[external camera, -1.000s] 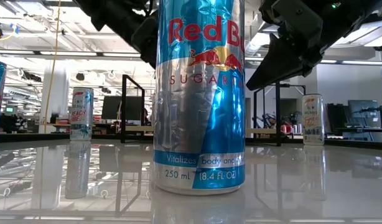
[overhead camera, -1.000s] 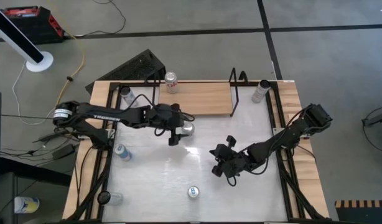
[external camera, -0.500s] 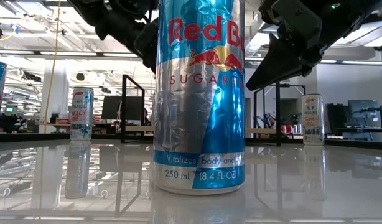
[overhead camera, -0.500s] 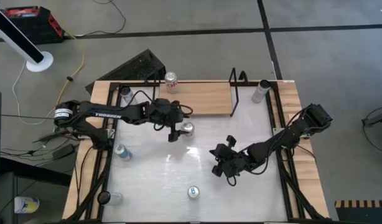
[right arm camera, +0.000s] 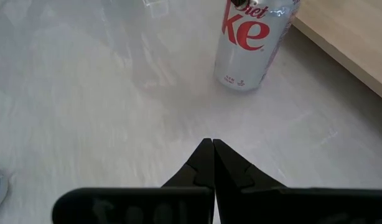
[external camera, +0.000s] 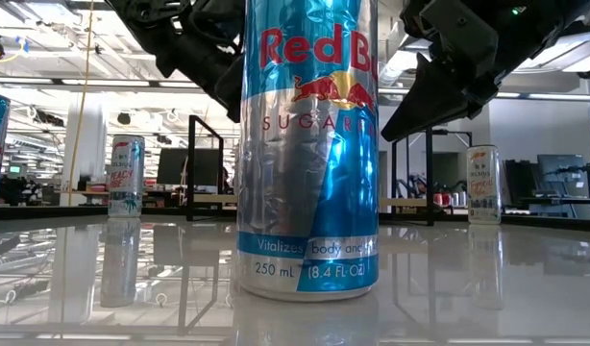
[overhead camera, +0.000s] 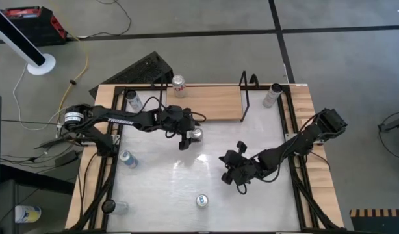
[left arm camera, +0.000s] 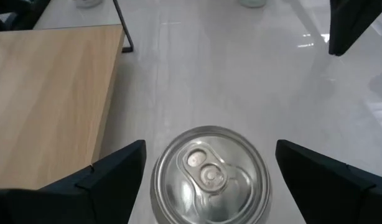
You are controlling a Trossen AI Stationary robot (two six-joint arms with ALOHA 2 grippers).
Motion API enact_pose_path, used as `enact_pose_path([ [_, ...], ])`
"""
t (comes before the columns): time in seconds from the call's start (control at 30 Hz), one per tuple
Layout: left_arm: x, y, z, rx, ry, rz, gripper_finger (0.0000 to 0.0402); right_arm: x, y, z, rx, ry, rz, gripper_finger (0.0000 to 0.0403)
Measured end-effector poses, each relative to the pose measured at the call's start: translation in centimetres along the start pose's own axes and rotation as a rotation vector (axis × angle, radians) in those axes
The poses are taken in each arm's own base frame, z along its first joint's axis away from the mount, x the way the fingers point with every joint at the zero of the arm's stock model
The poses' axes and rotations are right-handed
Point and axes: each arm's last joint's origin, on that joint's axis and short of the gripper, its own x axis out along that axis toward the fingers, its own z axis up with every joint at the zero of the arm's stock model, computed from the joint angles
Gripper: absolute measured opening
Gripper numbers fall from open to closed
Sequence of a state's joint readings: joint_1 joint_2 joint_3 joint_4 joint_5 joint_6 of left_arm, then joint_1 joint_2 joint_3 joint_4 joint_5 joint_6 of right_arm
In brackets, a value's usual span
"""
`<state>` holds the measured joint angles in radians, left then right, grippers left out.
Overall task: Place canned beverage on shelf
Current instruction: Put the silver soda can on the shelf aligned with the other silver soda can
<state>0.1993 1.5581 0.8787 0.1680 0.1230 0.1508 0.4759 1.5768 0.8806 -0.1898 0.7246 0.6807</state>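
Note:
A silver Diet Coke can [overhead camera: 196, 134] stands upright on the white tabletop, just in front of the near edge of the light-wood shelf [overhead camera: 209, 103]. It also shows from above in the left wrist view [left arm camera: 209, 177] and in the right wrist view [right arm camera: 250, 43]. My left gripper [overhead camera: 188, 137] is open, with one finger on each side of the can's top and a narrow gap at each side. My right gripper [overhead camera: 227, 170] is shut and empty over the middle of the table, pointing toward the can.
A red-and-white can [overhead camera: 179, 83] stands at the shelf's far left corner. Two cans stand beside the shelf's black end rails. A Red Bull can [overhead camera: 201, 201] stands near the front edge, and another can [overhead camera: 127, 158] stands at the left.
My left gripper has moved toward the table's right edge, up to the Diet Coke can, so that its open fingers now stand on either side of the can. The can has stayed where it was. My right arm has kept still.

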Motion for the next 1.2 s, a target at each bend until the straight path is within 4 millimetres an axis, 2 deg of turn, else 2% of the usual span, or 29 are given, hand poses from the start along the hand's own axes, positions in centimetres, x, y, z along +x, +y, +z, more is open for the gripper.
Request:
enact_pose_path([
  [0.4, 0.0, -0.1, -0.4, -0.007, 0.046, -0.001, 0.0337, 0.0, 0.0, 0.0, 0.003, -0.002, 0.002, 0.0020],
  [0.73, 0.0, 0.1, -0.4, -0.023, 0.050, 0.043, 0.0262, 0.0, 0.0, 0.0, 0.003, -0.002, 0.001, 0.0021],
  [1.0, -0.1, 0.3, 0.0, -0.098, 0.049, 0.100, 0.0262, 0.0, 0.0, 0.0, 0.003, -0.002, 0.001, 0.0021],
  [1.2, -0.3, 0.6, 1.1, -0.112, 0.039, 0.163, 0.0262, 0.0, 0.0, 0.0, 0.002, -0.002, 0.001, 0.0021],
])
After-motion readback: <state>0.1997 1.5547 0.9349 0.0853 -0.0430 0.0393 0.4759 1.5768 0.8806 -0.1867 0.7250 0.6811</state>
